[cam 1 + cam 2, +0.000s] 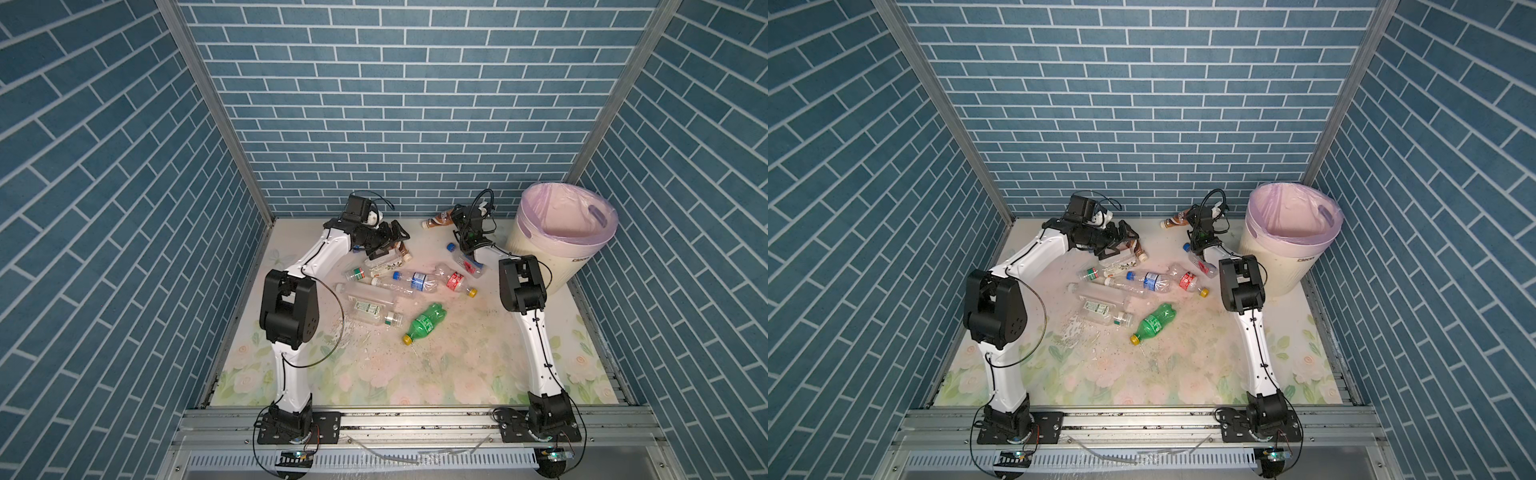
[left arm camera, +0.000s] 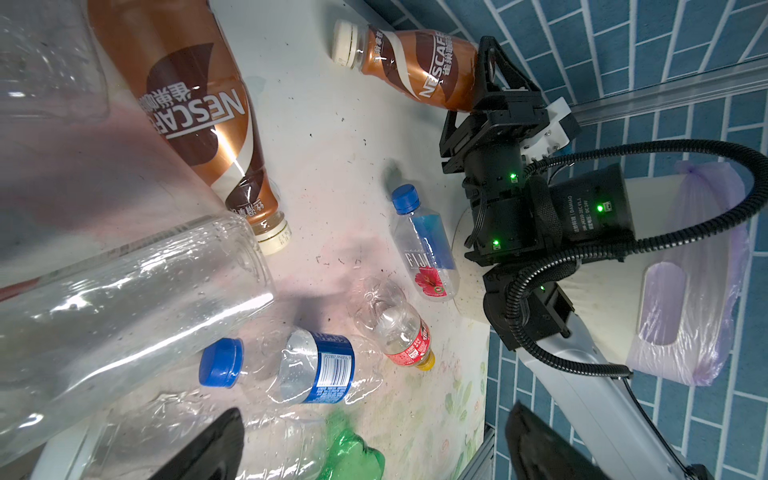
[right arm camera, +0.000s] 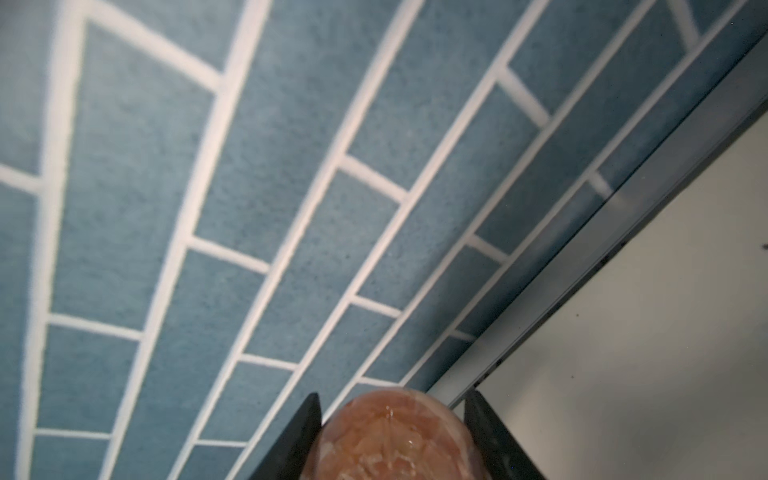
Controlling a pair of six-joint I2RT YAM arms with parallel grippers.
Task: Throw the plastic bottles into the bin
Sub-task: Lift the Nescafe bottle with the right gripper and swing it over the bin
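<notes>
Green bottle [image 1: 426,324] lay nearest on the table [image 1: 457,357], then the left gripper [image 1: 390,244] hung near a brown bottle [image 2: 195,124] with jaws spread, clear bottles [image 1: 415,280] littered the middle, the right gripper [image 3: 397,432] clamped a second brown bottle [image 2: 415,66], and the bin [image 1: 540,253] stood rightmost.

the brown bottle [image 3: 395,440] in the right claw [image 3: 393,399] is cut off by the wrist view's edge.
</notes>
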